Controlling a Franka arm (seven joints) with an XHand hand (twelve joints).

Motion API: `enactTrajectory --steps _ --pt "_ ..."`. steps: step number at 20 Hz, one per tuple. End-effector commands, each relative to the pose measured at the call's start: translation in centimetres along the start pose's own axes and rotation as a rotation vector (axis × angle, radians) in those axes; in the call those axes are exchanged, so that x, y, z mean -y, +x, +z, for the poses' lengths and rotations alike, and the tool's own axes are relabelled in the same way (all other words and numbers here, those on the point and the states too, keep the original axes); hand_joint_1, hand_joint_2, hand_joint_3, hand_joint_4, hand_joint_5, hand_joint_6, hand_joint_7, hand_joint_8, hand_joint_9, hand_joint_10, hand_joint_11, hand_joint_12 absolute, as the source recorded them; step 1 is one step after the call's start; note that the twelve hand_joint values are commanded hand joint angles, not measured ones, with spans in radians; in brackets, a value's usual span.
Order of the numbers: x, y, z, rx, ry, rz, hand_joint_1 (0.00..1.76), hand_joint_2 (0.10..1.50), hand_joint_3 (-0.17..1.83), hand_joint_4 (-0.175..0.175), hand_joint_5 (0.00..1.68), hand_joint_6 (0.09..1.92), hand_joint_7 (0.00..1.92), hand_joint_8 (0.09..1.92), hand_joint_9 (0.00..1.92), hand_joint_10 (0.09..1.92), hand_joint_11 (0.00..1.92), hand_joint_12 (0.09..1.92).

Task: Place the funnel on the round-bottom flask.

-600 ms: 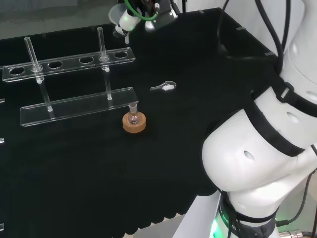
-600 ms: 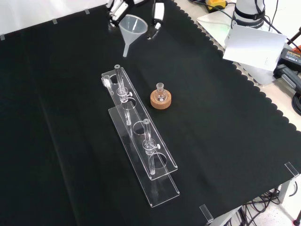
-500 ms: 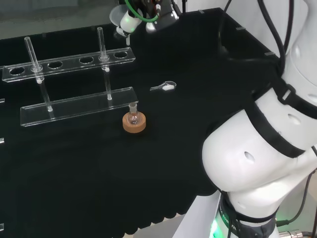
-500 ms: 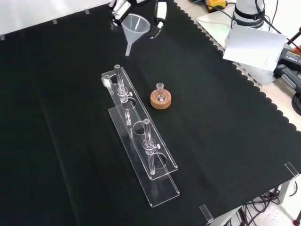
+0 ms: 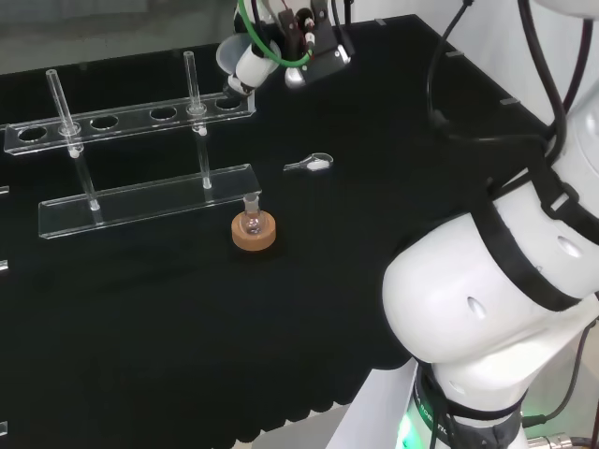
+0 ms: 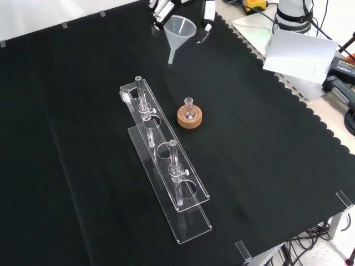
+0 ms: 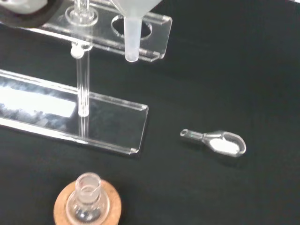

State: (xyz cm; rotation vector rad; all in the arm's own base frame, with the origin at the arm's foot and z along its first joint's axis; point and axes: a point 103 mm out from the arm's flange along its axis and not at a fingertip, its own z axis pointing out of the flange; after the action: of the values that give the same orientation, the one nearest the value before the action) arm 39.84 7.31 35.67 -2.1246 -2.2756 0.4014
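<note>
The hand [image 6: 206, 12] is up at the top of the front view, its fingers curled round the rim of a clear funnel [image 6: 178, 31] whose stem points down above the cloth. In the head view the hand [image 5: 299, 28] and the funnel [image 5: 241, 64] hang over the right end of the tube rack. The funnel's stem [image 7: 131, 40] is close and large in the wrist view. A small round-bottom flask [image 6: 189, 108] stands upright in a cork ring [image 6: 189, 117] in mid-bench, apart from the hand; in the head view the flask [image 5: 251, 217] sits nearer than the rack, and the flask [image 7: 86, 204] is beyond the stem in the wrist view.
A long clear tube rack [image 6: 164, 166] with two upright glass tubes lies left of the flask in the front view. A small glass spoon [image 5: 310, 164] with white powder rests on the cloth right of the rack in the head view. The arm's white links [image 5: 496, 309] fill the head view's right.
The hand has carried the funnel rightward in the front view, and rightward and slightly lower in the head view. The flask, rack and spoon have not moved.
</note>
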Motion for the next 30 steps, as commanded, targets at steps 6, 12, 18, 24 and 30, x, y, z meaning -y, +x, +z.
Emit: enactTrajectory --steps 6,12,18,24,30 --pt "1.3 2.5 2.8 -0.015 0.049 -0.010 0.71 0.83 0.53 0.007 0.70 0.70 0.70 0.67 1.08 0.32 0.74 1.16" --pt "0.7 3.3 4.9 -0.024 0.084 -0.021 0.70 0.83 0.54 0.007 0.70 0.70 0.70 0.67 1.08 0.32 0.74 1.16" --pt "-0.1 3.1 7.1 -0.031 0.126 -0.023 0.70 0.83 0.54 0.007 0.70 0.70 0.69 0.67 1.08 0.32 0.73 1.17" --pt "-0.7 3.3 8.6 -0.025 0.151 -0.028 0.71 0.83 0.54 0.007 0.70 0.70 0.69 0.68 1.07 0.33 0.73 1.17" --pt "-0.9 3.8 9.3 -0.022 0.165 -0.030 0.71 0.82 0.54 0.007 0.70 0.70 0.69 0.68 1.07 0.33 0.73 1.17"
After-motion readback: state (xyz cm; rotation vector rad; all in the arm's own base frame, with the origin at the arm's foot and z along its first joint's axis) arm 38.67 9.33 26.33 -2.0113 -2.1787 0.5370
